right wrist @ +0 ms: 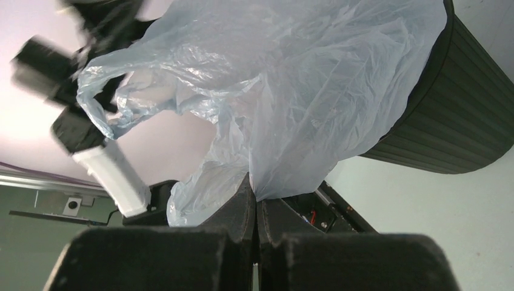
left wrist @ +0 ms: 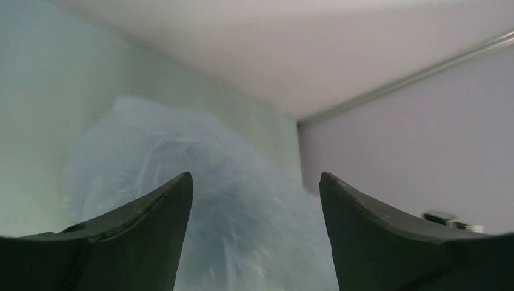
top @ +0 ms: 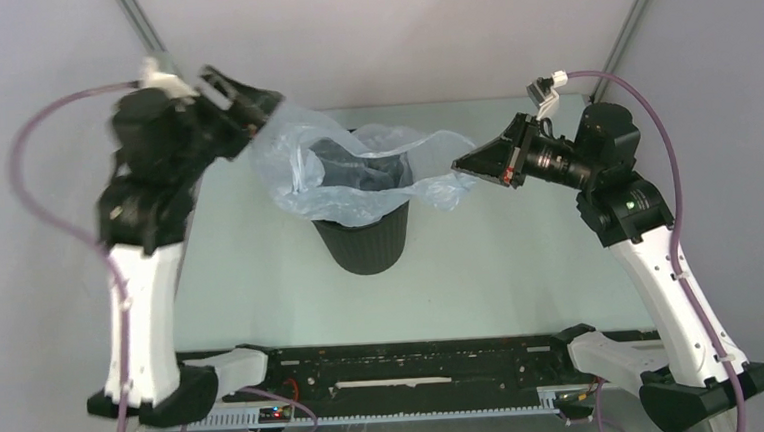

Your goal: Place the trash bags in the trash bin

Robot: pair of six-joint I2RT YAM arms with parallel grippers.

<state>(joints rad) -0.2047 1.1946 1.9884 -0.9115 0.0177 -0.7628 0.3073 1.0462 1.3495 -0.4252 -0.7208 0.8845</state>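
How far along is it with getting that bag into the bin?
Partly there. The middle of the trash bag already sags into the trash bin. The right gripper is shut on the bag's right edge; the left gripper is open, holding nothing. Left to do: the edges billowing outside the rim need settling.

Trash bags: one trash bag (top: 355, 163), pale blue translucent film
Trash bins: one trash bin (top: 365, 242), round and black
Arms: two, the left arm (top: 144, 321) and the right arm (top: 662, 279)
Grippers: two, the left gripper (top: 245, 96) and the right gripper (top: 458, 166)
Purple cables (top: 14, 163): two, one per arm
Metal struts (top: 139, 20): two, beyond the far edge
Benches: one bench (top: 261, 273)
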